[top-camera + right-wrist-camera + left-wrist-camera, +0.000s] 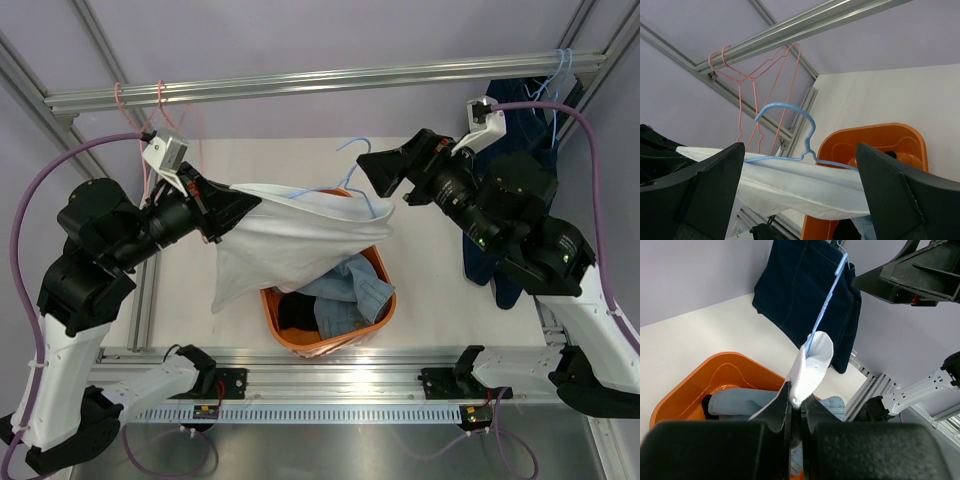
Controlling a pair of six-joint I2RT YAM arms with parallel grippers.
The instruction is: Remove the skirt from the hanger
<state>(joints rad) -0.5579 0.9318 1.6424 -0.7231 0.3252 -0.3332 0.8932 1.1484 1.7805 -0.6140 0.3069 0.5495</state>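
Lavender walls (300,35), white table (435,295)

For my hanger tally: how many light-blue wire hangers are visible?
3. Hanger one inside the white garment between the arms; hangers two and three on the rail at right, carrying dark denim.

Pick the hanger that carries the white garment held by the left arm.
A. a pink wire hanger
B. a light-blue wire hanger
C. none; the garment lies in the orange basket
B: the white garment, pinched in the left gripper, has a light-blue wire hanger whose hook sticks out of its top, while the pink hangers hang bare on the rail.
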